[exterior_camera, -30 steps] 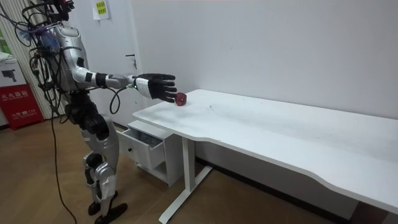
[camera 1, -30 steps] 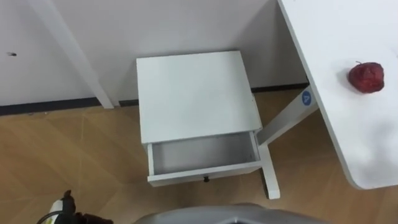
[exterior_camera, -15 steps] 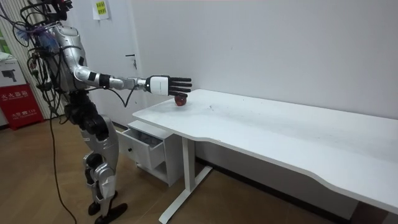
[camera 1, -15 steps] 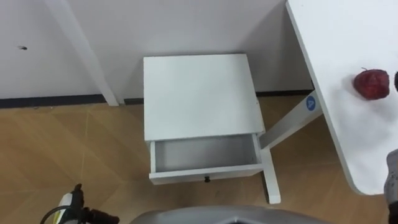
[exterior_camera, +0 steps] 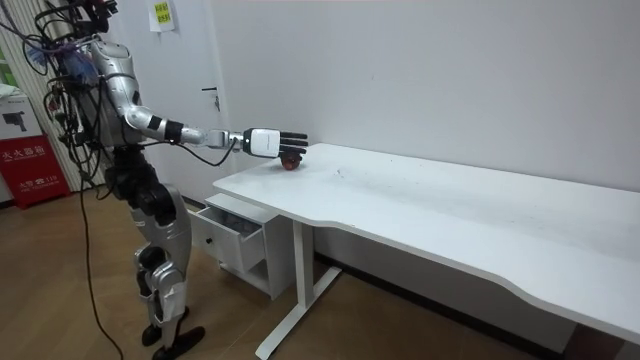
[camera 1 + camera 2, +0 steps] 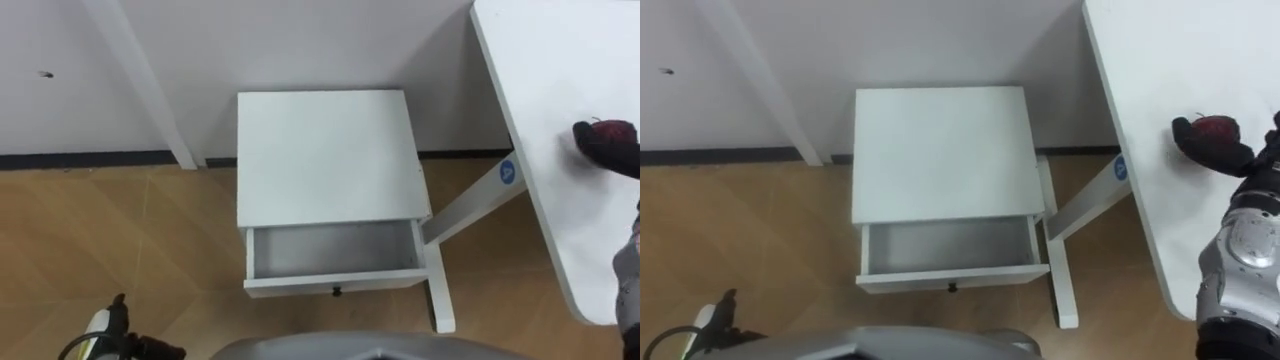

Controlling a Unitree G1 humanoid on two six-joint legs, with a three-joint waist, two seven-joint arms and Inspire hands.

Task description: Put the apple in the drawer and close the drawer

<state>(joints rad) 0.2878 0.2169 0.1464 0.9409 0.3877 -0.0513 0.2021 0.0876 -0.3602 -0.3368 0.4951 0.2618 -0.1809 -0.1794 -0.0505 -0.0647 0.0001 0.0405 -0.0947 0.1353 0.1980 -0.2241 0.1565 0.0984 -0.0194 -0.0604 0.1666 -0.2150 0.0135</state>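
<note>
A dark red apple [image 6: 1214, 125] lies on the white table [image 6: 1160, 60] near its left edge. My right hand [image 6: 1222, 153] reaches in from the lower right and lies over the apple, its dark fingers stretched across it and hiding most of it. The room view has the same hand [image 5: 272, 142] held level above the apple [image 5: 291, 161], fingers nearly straight. Below and to the left of the table stands a white nightstand [image 6: 325, 155] with its drawer [image 6: 335, 284] pulled out and nothing inside. My left hand [image 6: 108, 330] hangs low at the lower left, its dark fingers showing.
The nightstand stands against a white wall on a wooden floor, close beside the table's white leg [image 6: 440, 300]. A slanted white post [image 6: 150, 90] runs down the wall to its left. In the room view a red box [image 5: 35, 165] sits behind me.
My right hand has moved forward and come down over the apple, which showed bare on the table a second ago. The eye view has shifted a little; drawer and apple stay put.
</note>
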